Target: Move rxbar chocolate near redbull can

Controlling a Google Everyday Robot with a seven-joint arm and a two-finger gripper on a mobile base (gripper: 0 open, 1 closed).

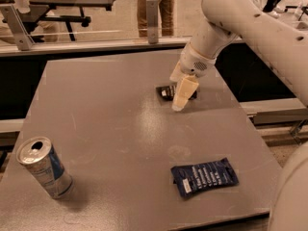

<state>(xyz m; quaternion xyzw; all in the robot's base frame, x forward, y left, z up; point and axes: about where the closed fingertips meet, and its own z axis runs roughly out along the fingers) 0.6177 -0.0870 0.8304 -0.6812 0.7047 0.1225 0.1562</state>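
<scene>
no text readable anywhere.
rxbar chocolate (166, 91), 1 o'clock from table (106, 105) centre: white marks on black wrapper, too small to read; right half partly hidden behind gripper.
dark blue wrapper (204, 177), 5 o'clock: rows of white print, letters not legible.
redbull can (44, 167), 8 o'clock: silver and blue side, brand word not made out.
gripper (179, 100), over right half of rxbar chocolate, pointing down at table: plain cream surface.
</scene>
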